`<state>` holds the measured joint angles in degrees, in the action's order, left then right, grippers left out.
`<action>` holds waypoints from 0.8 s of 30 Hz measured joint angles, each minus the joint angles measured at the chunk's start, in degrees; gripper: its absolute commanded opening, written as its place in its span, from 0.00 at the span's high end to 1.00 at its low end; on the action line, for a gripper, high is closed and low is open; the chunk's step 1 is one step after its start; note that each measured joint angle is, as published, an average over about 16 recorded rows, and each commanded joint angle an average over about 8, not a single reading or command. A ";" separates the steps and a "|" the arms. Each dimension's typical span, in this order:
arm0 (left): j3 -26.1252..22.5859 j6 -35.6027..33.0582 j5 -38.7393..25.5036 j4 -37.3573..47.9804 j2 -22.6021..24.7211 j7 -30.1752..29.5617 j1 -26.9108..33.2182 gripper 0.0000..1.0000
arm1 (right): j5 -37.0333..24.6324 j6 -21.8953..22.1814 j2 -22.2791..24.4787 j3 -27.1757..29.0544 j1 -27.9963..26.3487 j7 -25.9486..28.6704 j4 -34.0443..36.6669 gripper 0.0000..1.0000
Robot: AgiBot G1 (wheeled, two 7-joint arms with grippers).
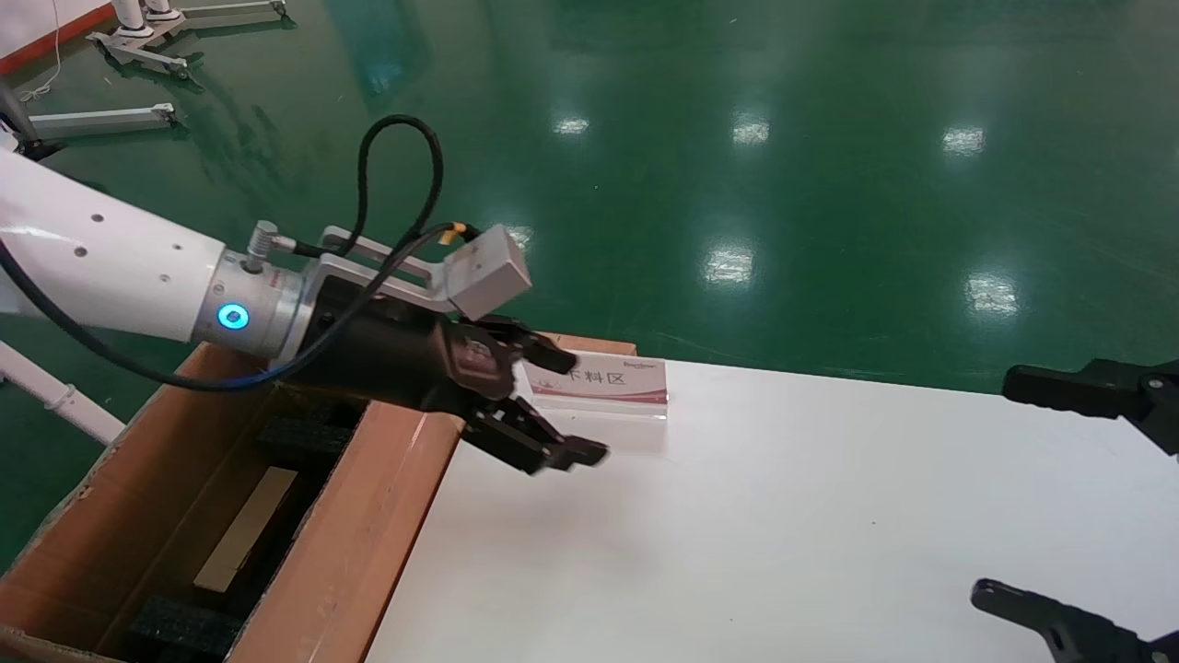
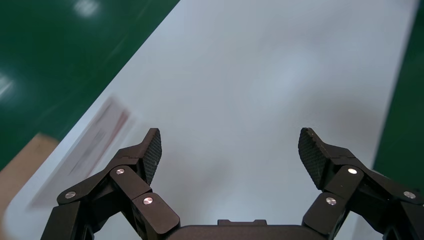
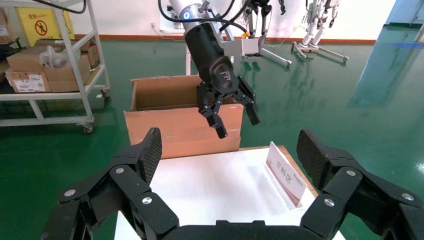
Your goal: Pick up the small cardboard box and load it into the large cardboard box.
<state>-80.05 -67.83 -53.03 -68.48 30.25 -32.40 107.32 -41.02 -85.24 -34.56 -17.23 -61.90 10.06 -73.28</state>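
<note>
Glossy green floor surrounds white table [image 1: 783, 516]; left claw [image 1: 557, 405] and right claw [image 1: 1032, 497] both gape wide.

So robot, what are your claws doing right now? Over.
Left claw open, empty, over the table's edge beside the big box. Right claw open, empty, parked. Whether the small box is inside the big box, cannot tell. Only a sign nearby.

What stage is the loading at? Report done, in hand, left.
Done: unclear; a pale tan strip lies among black foam inside the big reddish-brown cardboard carton, and whether it is the small box does not show. In hand: nothing; the left gripper hangs open over the white table, the right gripper open at its right. Left: cannot tell.
</note>
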 measured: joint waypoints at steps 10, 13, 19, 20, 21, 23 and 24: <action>19.81 -5.53 3.46 -1.58 1.48 6.70 -14.16 0.00 | 0.02 0.01 0.01 -0.03 -0.01 -0.01 0.00 0.00; 25.71 -7.17 4.49 -2.05 1.92 8.69 -18.37 0.00 | 0.02 0.01 0.01 -0.04 -0.01 -0.02 0.00 0.00; 37.61 -10.50 6.56 -3.00 2.80 12.72 -26.88 0.00 | 0.04 0.02 0.02 -0.05 -0.01 -0.03 0.00 0.00; 39.58 -11.04 6.90 -3.15 2.95 13.38 -28.29 0.00 | 0.04 0.02 0.02 -0.05 -0.01 -0.03 0.00 0.00; 41.55 -11.59 7.25 -3.31 3.09 14.05 -29.69 0.00 | 0.04 0.02 0.02 -0.06 -0.01 -0.03 0.00 0.00; 45.52 -12.70 7.94 -3.63 3.39 15.39 -32.53 0.00 | 0.04 0.03 0.03 -0.06 -0.01 -0.03 0.00 0.00; 47.48 -13.25 8.28 -3.78 3.54 16.06 -33.94 0.00 | 0.04 0.03 0.03 -0.06 -0.01 -0.03 0.00 0.00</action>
<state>-32.56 -81.08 -44.75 -72.26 33.79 -16.34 73.39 -40.97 -85.21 -34.53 -17.29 -61.91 10.03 -73.28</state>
